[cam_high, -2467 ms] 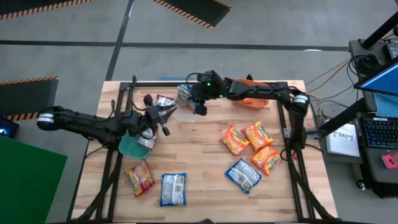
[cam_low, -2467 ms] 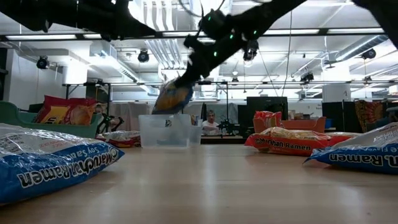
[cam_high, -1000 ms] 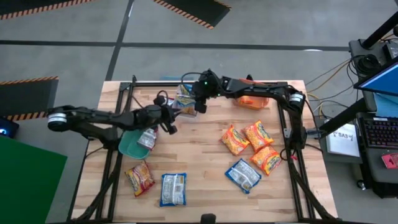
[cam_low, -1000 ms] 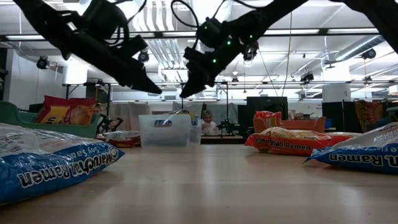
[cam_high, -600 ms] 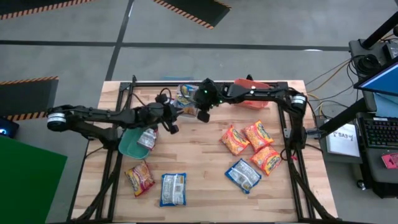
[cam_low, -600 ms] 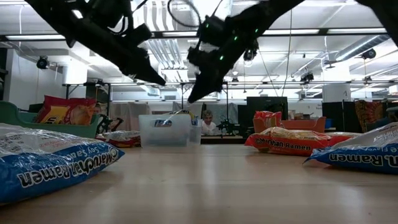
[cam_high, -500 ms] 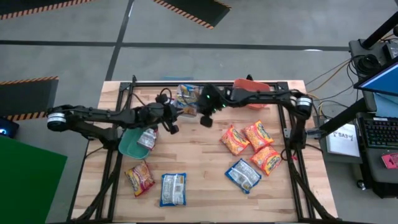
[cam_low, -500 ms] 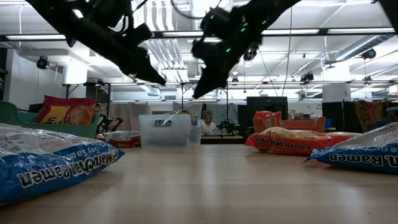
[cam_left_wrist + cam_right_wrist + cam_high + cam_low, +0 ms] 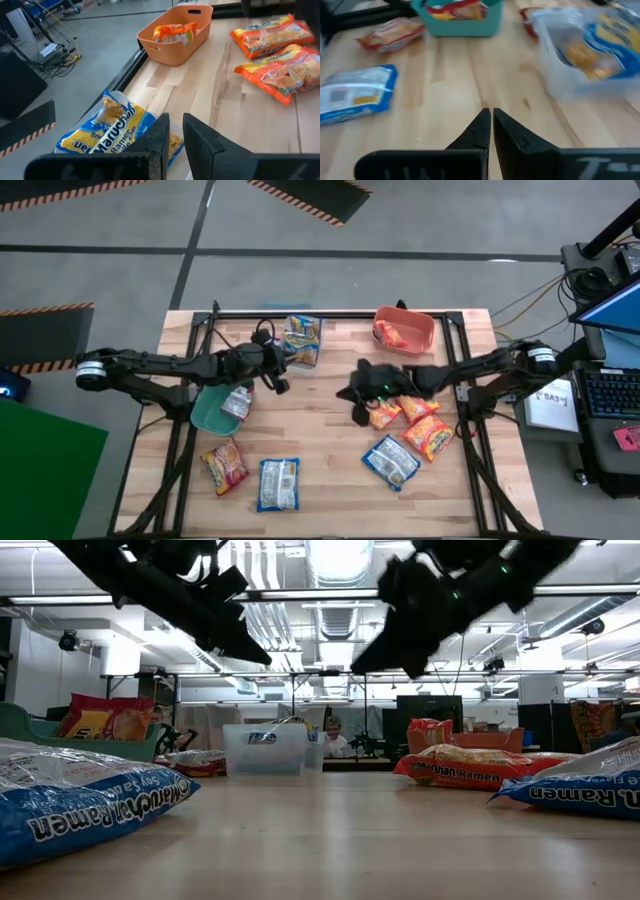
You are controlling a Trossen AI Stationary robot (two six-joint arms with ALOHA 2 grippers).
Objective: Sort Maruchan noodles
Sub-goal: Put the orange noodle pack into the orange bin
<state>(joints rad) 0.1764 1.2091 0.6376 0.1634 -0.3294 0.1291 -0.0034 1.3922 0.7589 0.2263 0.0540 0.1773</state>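
High view, landmark: clear bin at the table's far edge, one blue-and-yellow packet inside, long axis running away from the table's near edge
High view, left gripper: just beside the clear bin on its left, above the teal bin; grasps nothing
High view, right gripper: right of the clear bin and nearer, fingers clenched, empty, at the edge of three orange-red packets lying slantwise
High view, other packets: two blue ones near the table's front edge, one long axis front to back, the other slanted; one orange packet in the orange bin, right of the clear bin
Low view: clear bin mid-table, both arms above it; blue packet in the foreground left
Left wrist view: fingers nearly together with a thin gap, nothing between, over the blue-and-yellow packet, which lies slantwise
Right wrist view: fingers pressed together above bare wood; clear bin beyond
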